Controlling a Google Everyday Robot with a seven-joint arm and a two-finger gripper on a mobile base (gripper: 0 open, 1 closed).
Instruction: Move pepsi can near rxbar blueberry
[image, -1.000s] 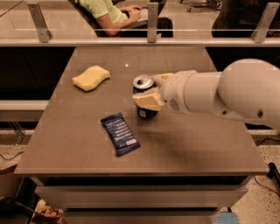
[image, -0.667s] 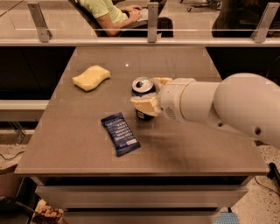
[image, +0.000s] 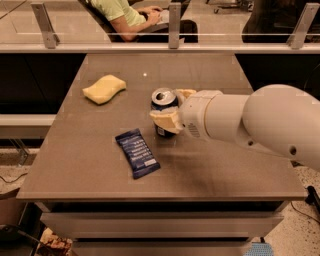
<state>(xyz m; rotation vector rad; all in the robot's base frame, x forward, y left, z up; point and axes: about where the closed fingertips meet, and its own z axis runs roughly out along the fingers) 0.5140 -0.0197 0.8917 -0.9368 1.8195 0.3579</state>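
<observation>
Looking at the frame centre, I see the gripper opening around the upright pepsi can; the rxbar blueberry lies near, to the lower left, its long axis running toward lower right.

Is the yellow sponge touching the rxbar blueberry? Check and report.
No. The yellow sponge lies apart from the rxbar blueberry, bare table between them, while the gripper opens around the pepsi can.

Grey table, glass partition behind

Warm soft light, pincer opening around pepsi can
</observation>
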